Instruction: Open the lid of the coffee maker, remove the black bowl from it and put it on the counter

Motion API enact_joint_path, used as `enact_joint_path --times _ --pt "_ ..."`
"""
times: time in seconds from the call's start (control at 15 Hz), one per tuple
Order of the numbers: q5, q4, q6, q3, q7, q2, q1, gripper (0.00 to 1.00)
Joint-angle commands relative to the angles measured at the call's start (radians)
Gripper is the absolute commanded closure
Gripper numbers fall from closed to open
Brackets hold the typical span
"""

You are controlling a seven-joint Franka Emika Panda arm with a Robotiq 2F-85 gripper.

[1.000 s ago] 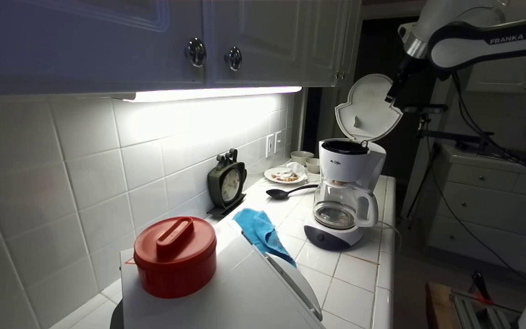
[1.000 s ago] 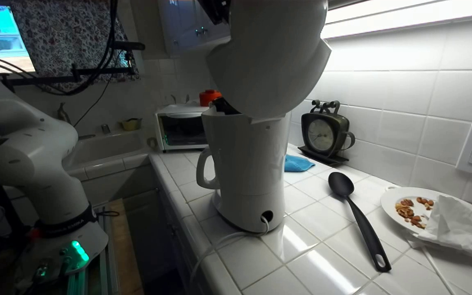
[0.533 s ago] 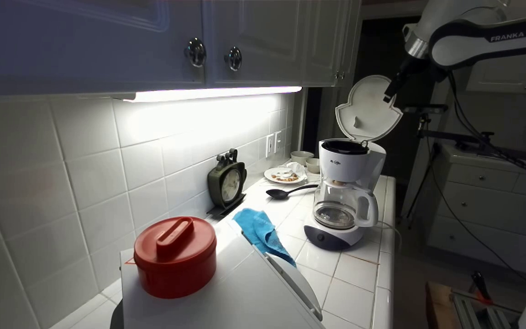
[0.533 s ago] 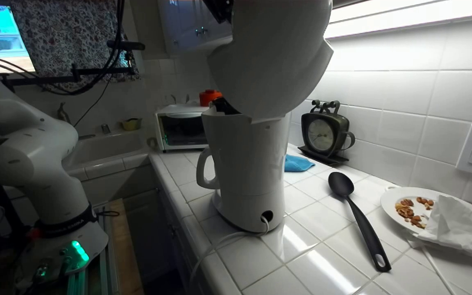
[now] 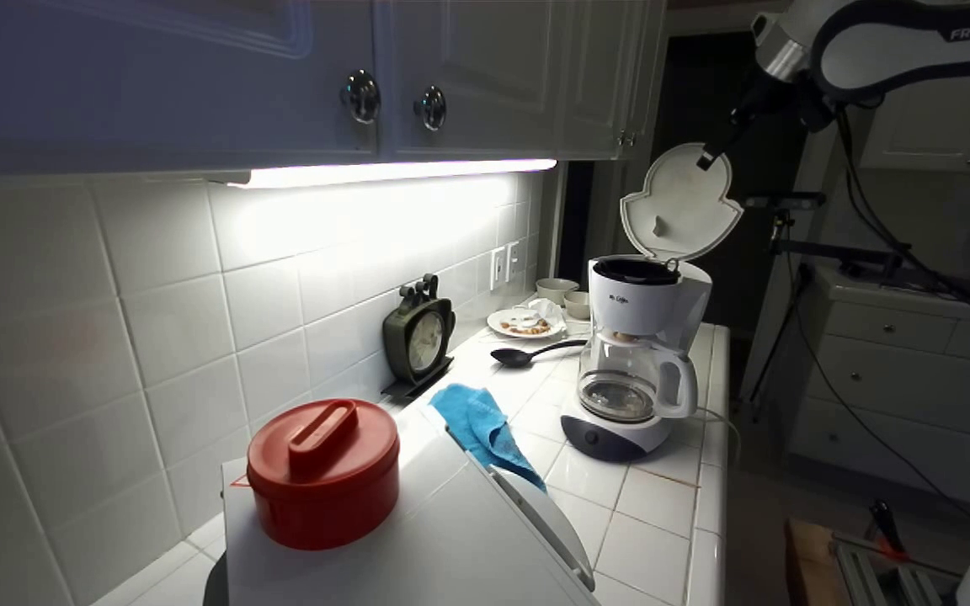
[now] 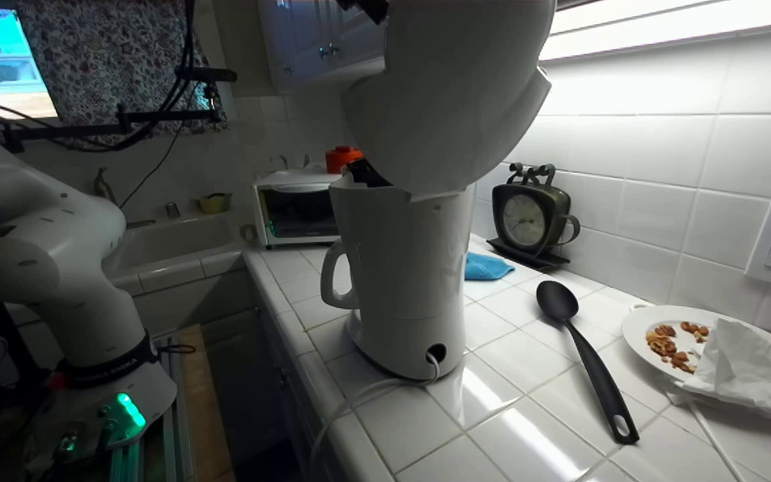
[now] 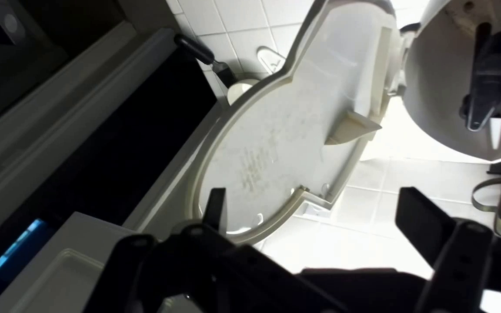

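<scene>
Presently, the spread, empty gripper (image 7: 315, 212) has hard-to-judge clearance from the raised lid (image 5: 677, 202), so a low approach could knock it down over the black bowl (image 5: 633, 270).

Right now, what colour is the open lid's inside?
Lid: off-white with brownish marks, best in the wrist view.

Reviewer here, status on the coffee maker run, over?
Gripper open, nothing held. Black bowl sitting in coffee maker's top. Lid raised close by, possible snag; contact unclear.
</scene>
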Motion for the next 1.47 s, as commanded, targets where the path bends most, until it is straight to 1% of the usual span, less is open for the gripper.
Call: enact_joint_path --times 0.0,0.27,0.53,0.67,0.87,1.07,1.2,1.4 --pt "0.110 -0.078 0.034 -0.008 -0.034 -0.098 0.034 0.00" --pt "0.259 -0.127 0.044 -0.021 0.000 -0.118 0.069 0.00" --pt "0.425 -0.155 0.020 -0.029 0.042 -0.090 0.093 0.00" --pt "0.483 -0.176 0.022 -0.025 0.058 -0.076 0.095 0.00" --pt "0.530 -0.204 0.016 -0.014 0.100 -0.054 0.079 0.00" --pt "0.535 -0.225 -0.001 0.005 0.170 -0.039 0.048 0.00" --pt "0.570 -0.220 -0.056 -0.002 0.201 -0.018 0.055 0.00" --pt "0.608 -0.217 -0.074 -0.011 0.205 0.013 0.056 0.00"
